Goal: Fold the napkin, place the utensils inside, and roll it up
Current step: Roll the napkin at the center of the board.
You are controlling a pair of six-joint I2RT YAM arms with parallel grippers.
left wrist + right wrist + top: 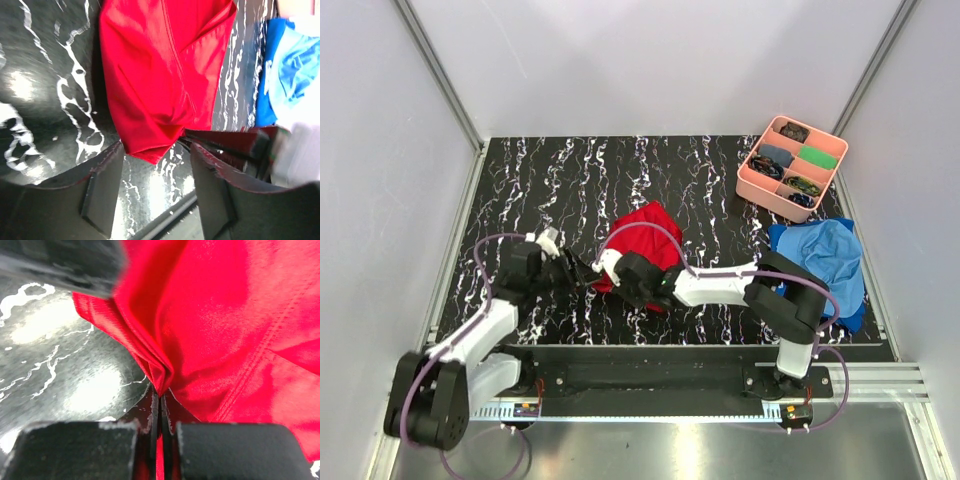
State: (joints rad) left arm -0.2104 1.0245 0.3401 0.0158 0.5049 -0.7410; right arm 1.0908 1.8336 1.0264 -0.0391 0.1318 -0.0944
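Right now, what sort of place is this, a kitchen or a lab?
Likely a robot test cell: white walls on metal framing enclose a black marbled tabletop, and a left arm and right arm are bolted to a rail at its edge.

The napkin (160,75) is woven cloth with a slight sheen and stitched hems. The table (550,180) surface is glossy and smooth; the tray (752,188) is smooth plastic.

White left arm (480,335) and right arm (715,285), black joints, purple cables (490,241), dark scuffed left hand (156,150), matching right hand (160,412)
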